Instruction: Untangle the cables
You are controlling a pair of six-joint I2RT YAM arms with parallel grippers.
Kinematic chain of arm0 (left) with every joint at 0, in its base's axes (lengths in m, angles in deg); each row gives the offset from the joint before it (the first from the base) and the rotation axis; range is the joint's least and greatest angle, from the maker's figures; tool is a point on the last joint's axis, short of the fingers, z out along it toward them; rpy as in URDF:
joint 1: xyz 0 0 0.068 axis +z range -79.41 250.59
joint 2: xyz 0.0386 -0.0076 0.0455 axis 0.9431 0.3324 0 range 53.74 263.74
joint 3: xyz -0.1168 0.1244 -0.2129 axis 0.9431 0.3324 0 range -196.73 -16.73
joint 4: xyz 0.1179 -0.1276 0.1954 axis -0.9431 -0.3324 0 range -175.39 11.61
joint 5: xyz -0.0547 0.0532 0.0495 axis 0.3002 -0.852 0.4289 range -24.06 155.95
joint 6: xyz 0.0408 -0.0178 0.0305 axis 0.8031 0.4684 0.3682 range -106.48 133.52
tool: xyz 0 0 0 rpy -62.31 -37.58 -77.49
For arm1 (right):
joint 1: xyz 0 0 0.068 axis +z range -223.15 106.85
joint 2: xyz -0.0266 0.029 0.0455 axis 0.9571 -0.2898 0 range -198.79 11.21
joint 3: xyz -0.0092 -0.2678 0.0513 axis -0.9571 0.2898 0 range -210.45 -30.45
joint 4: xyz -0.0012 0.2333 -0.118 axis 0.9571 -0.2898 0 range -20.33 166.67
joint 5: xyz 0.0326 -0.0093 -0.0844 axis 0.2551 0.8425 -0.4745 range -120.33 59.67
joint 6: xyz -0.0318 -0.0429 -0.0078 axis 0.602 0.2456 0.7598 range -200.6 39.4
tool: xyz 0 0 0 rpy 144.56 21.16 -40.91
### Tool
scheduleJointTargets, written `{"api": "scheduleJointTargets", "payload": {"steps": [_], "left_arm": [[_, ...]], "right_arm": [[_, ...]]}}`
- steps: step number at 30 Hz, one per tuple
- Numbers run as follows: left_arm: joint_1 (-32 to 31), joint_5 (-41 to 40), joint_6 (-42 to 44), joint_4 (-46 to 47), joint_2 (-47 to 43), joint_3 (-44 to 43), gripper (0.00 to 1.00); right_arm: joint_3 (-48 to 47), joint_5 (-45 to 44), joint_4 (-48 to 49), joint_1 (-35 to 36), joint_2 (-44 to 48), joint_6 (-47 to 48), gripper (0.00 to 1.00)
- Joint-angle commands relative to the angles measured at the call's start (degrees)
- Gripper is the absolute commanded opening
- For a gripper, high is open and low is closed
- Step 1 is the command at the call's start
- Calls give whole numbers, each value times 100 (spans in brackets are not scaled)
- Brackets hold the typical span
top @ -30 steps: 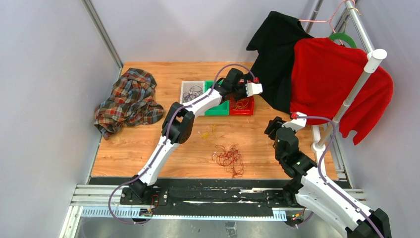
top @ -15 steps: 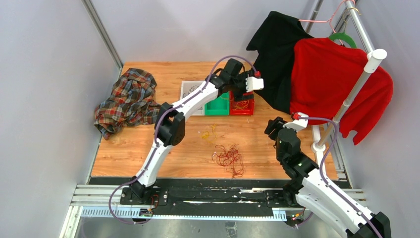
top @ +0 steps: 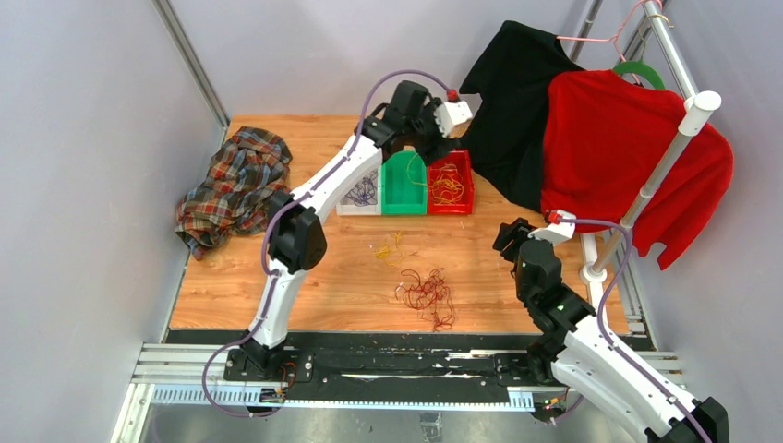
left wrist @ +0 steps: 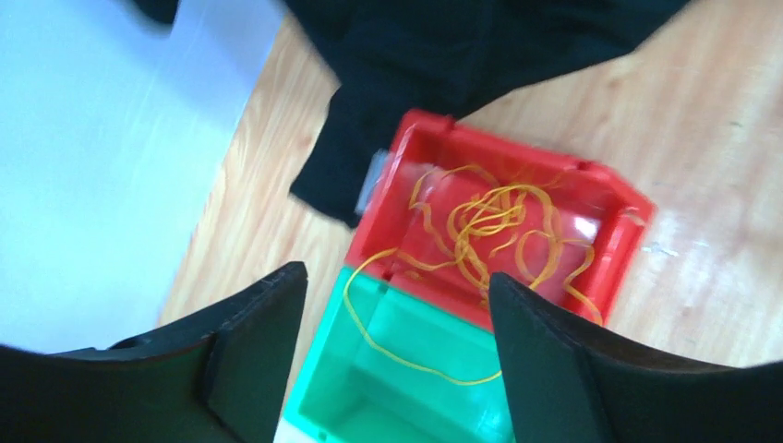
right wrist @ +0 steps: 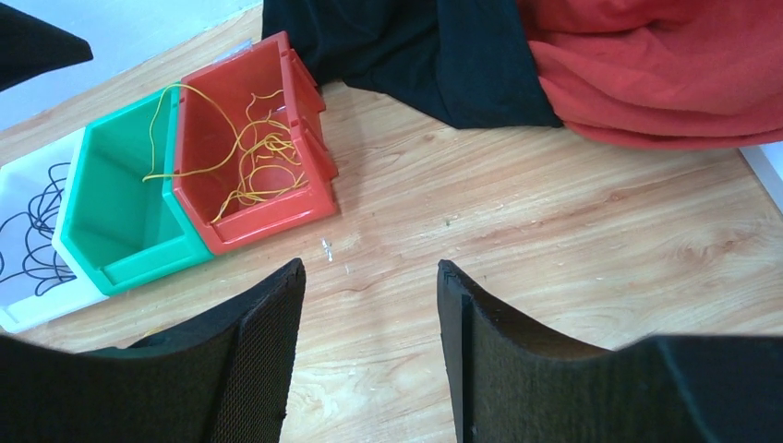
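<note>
Plaid cloth (top: 238, 189) lies crumpled at the far left of the tabletop (top: 222, 286). Right of it, three bins stand side by side at the far middle. A white bin (right wrist: 23, 309) holds dark purple cables (top: 363, 191). Next come a green bin (left wrist: 388, 406) and a red bin (left wrist: 628, 231) holding yellow-orange cables (left wrist: 485, 226), one strand of which trails over the shared wall into the green bin. The left gripper (left wrist: 395, 295) hangs above the far side of the bins, jaws spread wide with nothing between them. Nearer, on bare wood, lie a few yellow strands (top: 388, 247) and, just near of them, a loose tangle of dark red cables (top: 427, 293). The right gripper (right wrist: 369, 277) hovers right of that tangle, jaws partly open and empty. A black garment (top: 512, 101) and a red garment (top: 619, 148) hang on a rack (top: 681, 129) at the far right.
</note>
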Motion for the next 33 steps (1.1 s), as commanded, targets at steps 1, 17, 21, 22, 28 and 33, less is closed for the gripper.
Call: {"api": "scheduleJointTargets", "payload": {"steps": [1, 17, 21, 22, 28, 33], "left_arm": [[591, -602, -1470, -27, 509, -381, 72], [1054, -85, -4448, 46, 786, 345, 67], [1054, -126, -4547, 51, 840, 467, 63], [1054, -128, -4556, 52, 865, 489, 63], [1054, 61, -4630, 141, 981, 598, 60], [1044, 196, -4707, 235, 1087, 599, 58]], "right_arm": [[56, 10, -68, -78, -38, -149, 54], [100, -3, 87, -79, -275, -163, 54], [132, -23, 88, -78, -251, -147, 54], [137, -22, 82, -79, -234, -137, 54], [172, -14, 84, -83, -179, -158, 54], [160, -26, 89, -79, -158, -120, 54]]}}
